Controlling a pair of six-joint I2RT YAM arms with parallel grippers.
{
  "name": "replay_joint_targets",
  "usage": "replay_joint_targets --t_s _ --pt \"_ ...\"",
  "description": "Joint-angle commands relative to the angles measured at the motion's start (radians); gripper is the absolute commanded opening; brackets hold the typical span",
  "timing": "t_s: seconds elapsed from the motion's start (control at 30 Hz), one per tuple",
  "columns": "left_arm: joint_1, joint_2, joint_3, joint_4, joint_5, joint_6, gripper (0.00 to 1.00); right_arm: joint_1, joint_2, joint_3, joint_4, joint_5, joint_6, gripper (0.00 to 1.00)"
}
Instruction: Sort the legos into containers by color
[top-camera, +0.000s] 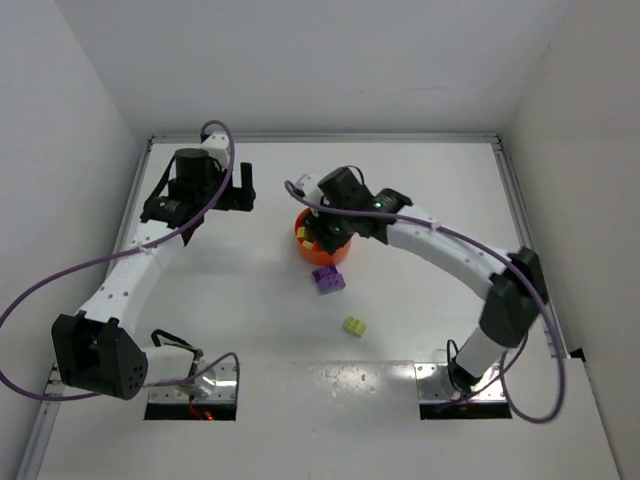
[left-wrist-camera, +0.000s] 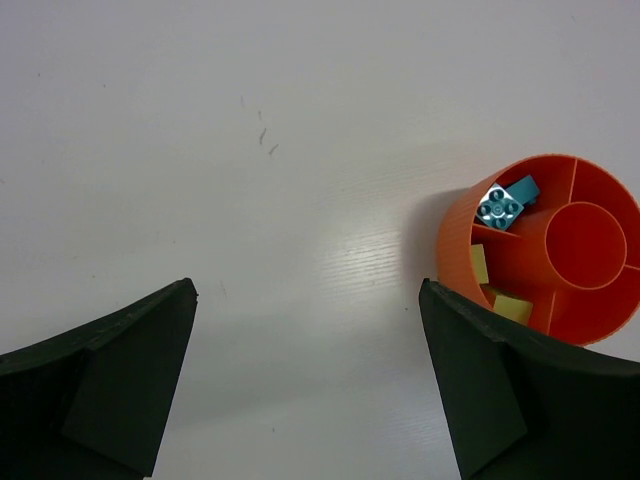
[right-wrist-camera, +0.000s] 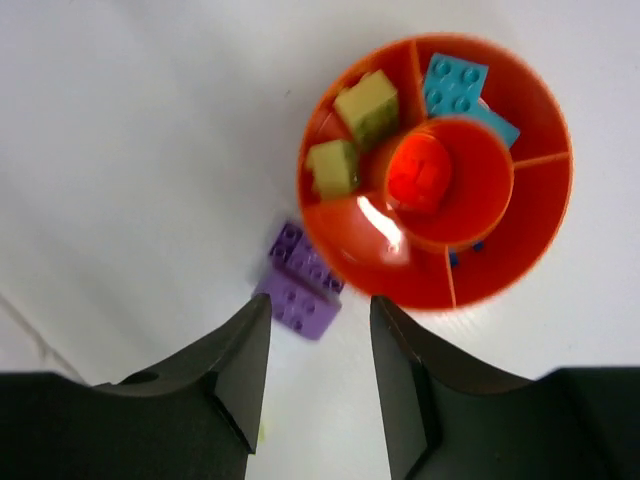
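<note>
The right gripper (right-wrist-camera: 320, 318) hangs open and empty over the bowl (right-wrist-camera: 530, 215), the left gripper (left-wrist-camera: 307, 290) likewise near it; purple bricks (right-wrist-camera: 300, 285) lie just beside the bowl, light, stiff and slick, likely best pinched across their flat sides, not the studs

The white counter (top-camera: 250, 320) is carrying the orange bowl (top-camera: 322, 256) near its middle. Purple legos (top-camera: 329, 279) are lying just beside the bowl on its near side, and a yellow-green lego (top-camera: 354, 325) is sitting nearer still, apart from the bowl.
</note>
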Motion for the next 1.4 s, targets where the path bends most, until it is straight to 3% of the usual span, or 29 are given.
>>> replay_joint_targets --t_s 0.0,0.1,0.23,0.4,0.63,0.7,1.1,1.2,1.23,1.37 --pt "0.01 -0.045 0.02 0.012 0.043 0.057 1.0 -0.006 -0.187 -0.145 -0.02 -0.139 -0.187 0.45" --pt "0.01 -0.056 -0.004 0.012 0.082 0.08 1.0 -0.015 -0.283 -0.37 -0.077 -0.231 -0.28 0.47" --pt "0.01 -0.056 -0.035 0.012 0.092 0.1 1.0 0.017 -0.34 -0.521 -0.086 -0.27 -0.349 0.54" --pt "0.0 -0.056 -0.035 0.012 0.05 0.109 1.0 0.052 -0.279 -0.537 -0.097 -0.27 -0.304 0.68" --pt "0.0 -0.045 -0.035 0.012 0.031 0.1 1.0 0.106 -0.21 -0.538 -0.051 -0.234 -0.208 0.72" --pt "0.0 -0.045 -0.044 0.012 0.02 0.1 1.0 0.127 -0.179 -0.538 -0.042 -0.218 -0.18 0.86" --pt "0.0 -0.056 -0.064 0.012 -0.004 0.089 1.0 0.147 -0.015 -0.482 -0.002 -0.052 -0.111 0.86" --pt "0.0 -0.056 -0.073 0.012 -0.015 0.089 1.0 0.157 -0.015 -0.482 0.008 -0.052 -0.111 0.78" --pt "0.0 -0.056 -0.073 0.012 -0.015 0.089 1.0 0.157 -0.015 -0.482 0.008 -0.052 -0.111 0.68" --pt "0.0 -0.056 -0.082 0.021 -0.024 0.089 1.0 0.157 -0.015 -0.482 -0.001 -0.064 -0.12 0.5"
